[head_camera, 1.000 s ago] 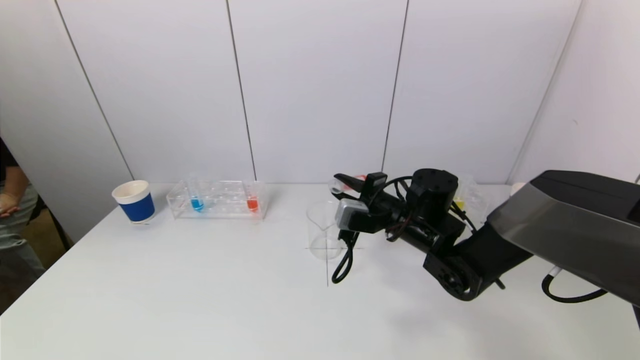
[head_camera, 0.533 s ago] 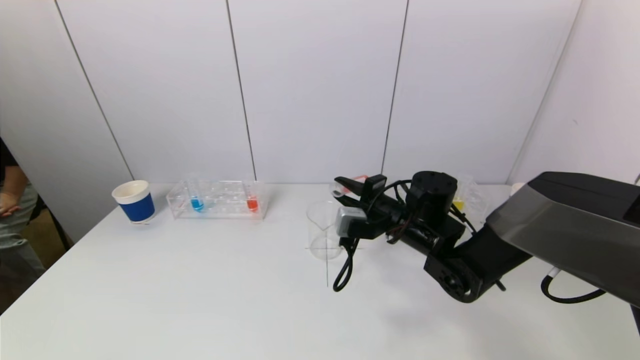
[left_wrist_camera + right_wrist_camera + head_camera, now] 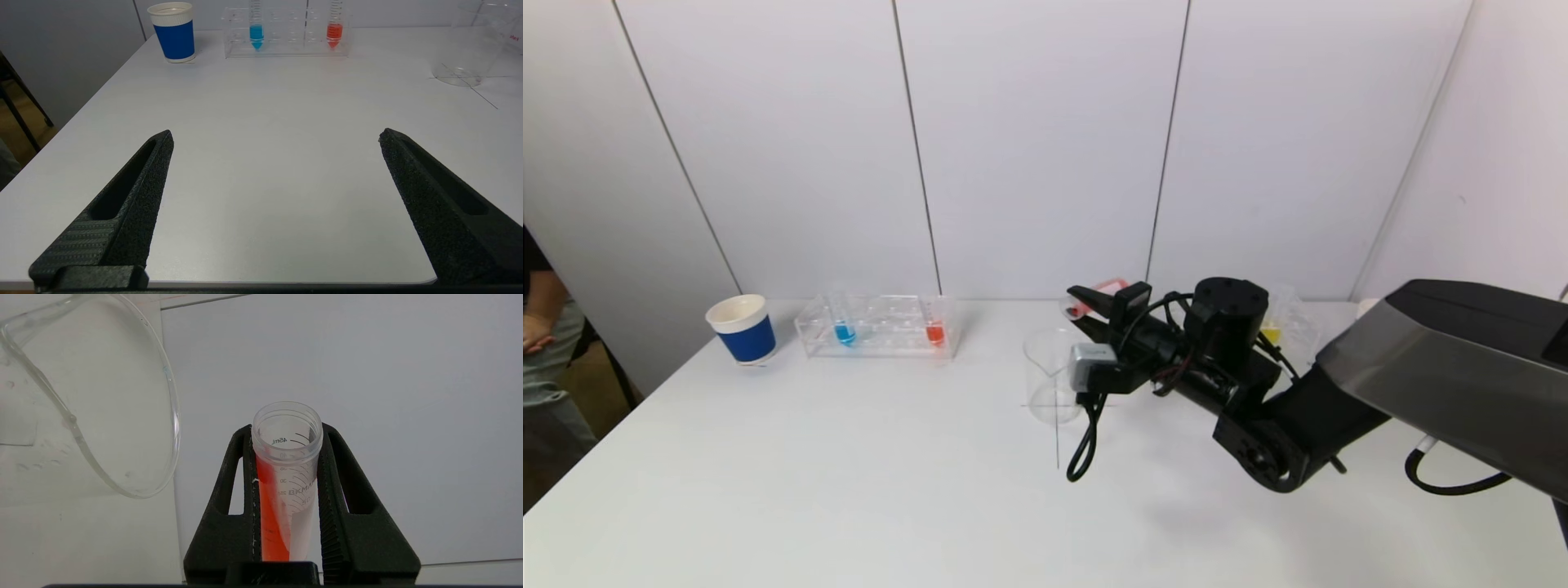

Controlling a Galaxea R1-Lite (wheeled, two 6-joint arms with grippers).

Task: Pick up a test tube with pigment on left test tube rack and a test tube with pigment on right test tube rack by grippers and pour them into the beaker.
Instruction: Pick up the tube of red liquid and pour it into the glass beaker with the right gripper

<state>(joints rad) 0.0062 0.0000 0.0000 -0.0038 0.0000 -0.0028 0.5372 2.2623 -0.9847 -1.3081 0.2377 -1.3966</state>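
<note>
My right gripper is shut on a clear test tube holding red pigment. The tube lies nearly level, its open mouth just above the far right rim of the empty glass beaker. Red pigment runs along the tube's lower side toward the mouth. The left test tube rack holds a blue tube and a red tube. The right test tube rack, partly hidden behind the arm, shows a yellow tube. My left gripper hangs open over bare table near the front edge, holding nothing.
A blue paper cup stands left of the left rack. A black cable dangles from the right wrist onto the table beside the beaker. A person stands at the table's far left edge. A white wall backs the table.
The right wrist has rolled a little further, tipping the tube more. The red pigment has spread along the tube toward its mouth. The left gripper has not moved.
</note>
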